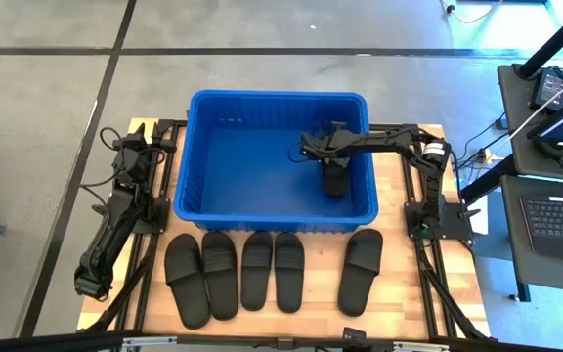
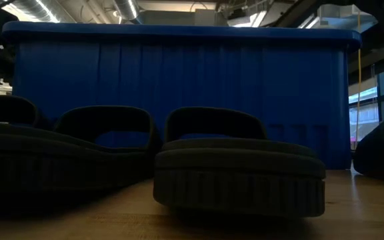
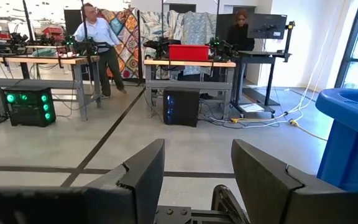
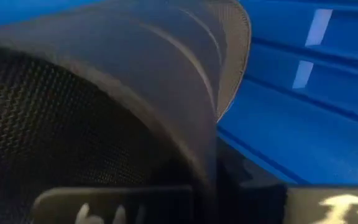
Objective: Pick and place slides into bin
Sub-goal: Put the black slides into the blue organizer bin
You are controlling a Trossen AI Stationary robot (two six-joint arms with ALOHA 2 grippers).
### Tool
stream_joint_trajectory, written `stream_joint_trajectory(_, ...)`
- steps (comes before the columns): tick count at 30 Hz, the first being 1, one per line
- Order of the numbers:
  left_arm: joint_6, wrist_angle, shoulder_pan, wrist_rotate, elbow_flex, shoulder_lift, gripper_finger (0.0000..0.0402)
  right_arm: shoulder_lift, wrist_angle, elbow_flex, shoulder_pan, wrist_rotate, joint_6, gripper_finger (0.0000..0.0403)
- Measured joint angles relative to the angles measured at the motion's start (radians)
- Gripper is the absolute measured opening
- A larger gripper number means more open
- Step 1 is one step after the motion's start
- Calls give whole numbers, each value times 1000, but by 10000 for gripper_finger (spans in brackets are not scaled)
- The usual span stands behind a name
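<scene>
The blue bin stands at the table's far middle. My right gripper reaches over the bin's right half and is shut on a black slide inside it; the slide fills the right wrist view. Several more black slides lie sole-down in a row on the table in front of the bin, from the left one to the right one; they also show in the low view. My left gripper is open and empty at the table's far left. My right gripper holds the slide by its wide strap band, which runs down between the two fingers. The fingers come from above, pointing down into the bin. The slide hangs below the gripper inside the bin; whether it touches the bin's floor I cannot tell.
The bin's walls rise well above the slides on the table. Bare wooden table shows between the fourth and the right-hand slide. Desks with a laptop stand to the right of the table. People stand in the room beyond.
</scene>
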Motion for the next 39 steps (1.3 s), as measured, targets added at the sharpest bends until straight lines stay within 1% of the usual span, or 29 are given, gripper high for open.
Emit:
stream_joint_trajectory(3,0,0,0,0,0,0,182,0,12,-5,0,-1,10,37)
stream_joint_trajectory(10,0,0,0,0,0,0,182,3,18,-7,-1,-10,36,116)
stream_joint_trajectory(17,0,0,0,0,0,0,182,4,14,-8,-2,3,73,207)
stream_joint_trajectory(21,0,0,0,0,0,0,182,4,1,-8,-2,6,38,241)
stream_joint_trajectory(23,0,0,0,0,0,0,182,4,1,-8,-2,7,23,249)
stream_joint_trajectory(29,0,0,0,0,0,0,182,4,2,-8,-2,7,131,254)
stream_joint_trajectory(39,0,0,0,0,0,0,182,4,2,-8,0,-3,52,255)
